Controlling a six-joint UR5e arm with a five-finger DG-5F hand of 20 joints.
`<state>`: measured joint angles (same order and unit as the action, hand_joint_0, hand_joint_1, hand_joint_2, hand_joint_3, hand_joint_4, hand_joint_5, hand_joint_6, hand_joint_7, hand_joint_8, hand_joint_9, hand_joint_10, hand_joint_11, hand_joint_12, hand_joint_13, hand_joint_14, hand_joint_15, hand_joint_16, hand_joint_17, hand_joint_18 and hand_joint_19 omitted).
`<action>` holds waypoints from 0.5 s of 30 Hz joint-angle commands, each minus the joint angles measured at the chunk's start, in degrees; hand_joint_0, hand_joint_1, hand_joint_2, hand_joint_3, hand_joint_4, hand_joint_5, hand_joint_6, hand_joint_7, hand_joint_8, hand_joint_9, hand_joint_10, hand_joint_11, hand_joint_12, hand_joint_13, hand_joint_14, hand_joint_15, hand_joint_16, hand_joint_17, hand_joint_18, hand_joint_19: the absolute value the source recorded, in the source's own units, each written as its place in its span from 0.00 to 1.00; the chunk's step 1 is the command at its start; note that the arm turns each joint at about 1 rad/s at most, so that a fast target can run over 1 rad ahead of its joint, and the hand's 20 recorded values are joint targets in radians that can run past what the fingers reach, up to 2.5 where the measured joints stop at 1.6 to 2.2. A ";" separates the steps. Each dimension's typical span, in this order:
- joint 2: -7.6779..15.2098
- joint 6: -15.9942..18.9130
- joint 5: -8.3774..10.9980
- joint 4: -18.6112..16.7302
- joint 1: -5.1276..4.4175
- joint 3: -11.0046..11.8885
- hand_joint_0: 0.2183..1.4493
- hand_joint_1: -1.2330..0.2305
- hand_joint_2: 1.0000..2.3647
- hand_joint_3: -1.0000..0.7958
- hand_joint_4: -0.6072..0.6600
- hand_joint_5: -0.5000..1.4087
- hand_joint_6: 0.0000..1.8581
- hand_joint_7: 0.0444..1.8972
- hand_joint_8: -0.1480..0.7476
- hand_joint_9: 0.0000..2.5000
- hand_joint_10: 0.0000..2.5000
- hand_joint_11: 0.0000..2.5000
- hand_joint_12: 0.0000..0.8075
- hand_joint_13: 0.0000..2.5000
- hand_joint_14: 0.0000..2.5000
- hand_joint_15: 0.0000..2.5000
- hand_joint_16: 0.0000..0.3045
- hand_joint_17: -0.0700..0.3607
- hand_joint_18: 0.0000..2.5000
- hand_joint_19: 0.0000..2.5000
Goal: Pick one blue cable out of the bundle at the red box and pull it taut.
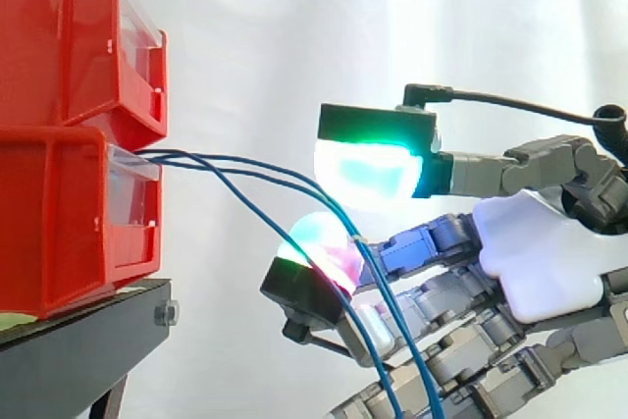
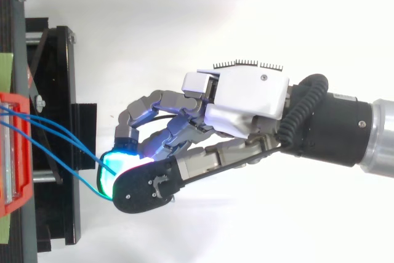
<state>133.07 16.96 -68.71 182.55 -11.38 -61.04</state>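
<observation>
You have open air between the stacked red bins (image 1: 74,213) and the hand (image 1: 540,252); the blue cables (image 1: 245,179) cross it, slanting from the lower bin's front down to the hand; the room above them, before the white curtain (image 1: 294,26), is open. To the left the bins and the black stand (image 1: 69,350) beneath them wall you off; from above, a part of the stand juts toward the hand, near it but apart.

Bright even light; white curtain (image 1: 294,26) blown out; robot hand (image 2: 246,100) glowing.
</observation>
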 commanded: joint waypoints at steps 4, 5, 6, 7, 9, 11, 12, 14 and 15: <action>0.00 0.00 -0.02 0.00 0.05 -0.05 0.31 0.33 0.01 0.40 0.55 0.16 0.45 0.53 0.49 0.35 0.01 0.32 0.50 0.22 0.00 0.07 0.18 0.44 0.26 0.14; 0.00 0.00 -0.02 0.00 0.05 -0.05 0.32 0.33 0.01 0.41 0.55 0.16 0.45 0.53 0.50 0.34 0.01 0.32 0.50 0.22 0.00 0.07 0.18 0.44 0.26 0.14; 0.00 0.00 -0.02 0.00 0.05 -0.05 0.32 0.32 0.01 0.41 0.54 0.16 0.45 0.53 0.49 0.34 0.01 0.32 0.50 0.22 0.00 0.07 0.18 0.45 0.26 0.14; 0.00 0.00 -0.02 0.00 0.05 0.04 0.32 0.32 0.01 0.41 0.55 0.16 0.46 0.53 0.50 0.34 0.01 0.32 0.50 0.22 0.00 0.07 0.18 0.44 0.26 0.14; 0.00 0.00 -0.02 0.00 0.05 -0.05 0.32 0.32 0.01 0.41 0.54 0.16 0.46 0.52 0.50 0.34 0.01 0.33 0.50 0.22 0.00 0.07 0.18 0.44 0.26 0.14; 0.00 0.00 -0.02 0.00 0.05 -0.05 0.33 0.31 0.01 0.42 0.54 0.16 0.46 0.52 0.50 0.34 0.01 0.32 0.50 0.22 0.00 0.07 0.18 0.44 0.26 0.14; 0.00 0.00 0.07 0.00 0.05 0.04 0.33 0.31 0.01 0.42 0.53 0.16 0.46 0.52 0.50 0.34 0.01 0.32 0.50 0.22 0.00 0.07 0.18 0.44 0.26 0.14; 0.00 0.00 -0.02 0.00 0.05 -0.05 0.34 0.29 0.01 0.41 0.52 0.16 0.46 0.51 0.49 0.34 0.01 0.32 0.50 0.22 0.00 0.07 0.18 0.44 0.26 0.13; 0.00 0.00 -0.02 0.00 0.05 -0.05 0.35 0.28 0.01 0.41 0.52 0.16 0.46 0.50 0.49 0.33 0.01 0.33 0.50 0.22 0.00 0.07 0.18 0.44 0.26 0.13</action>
<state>133.07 16.96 -68.71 182.54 -11.34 -61.05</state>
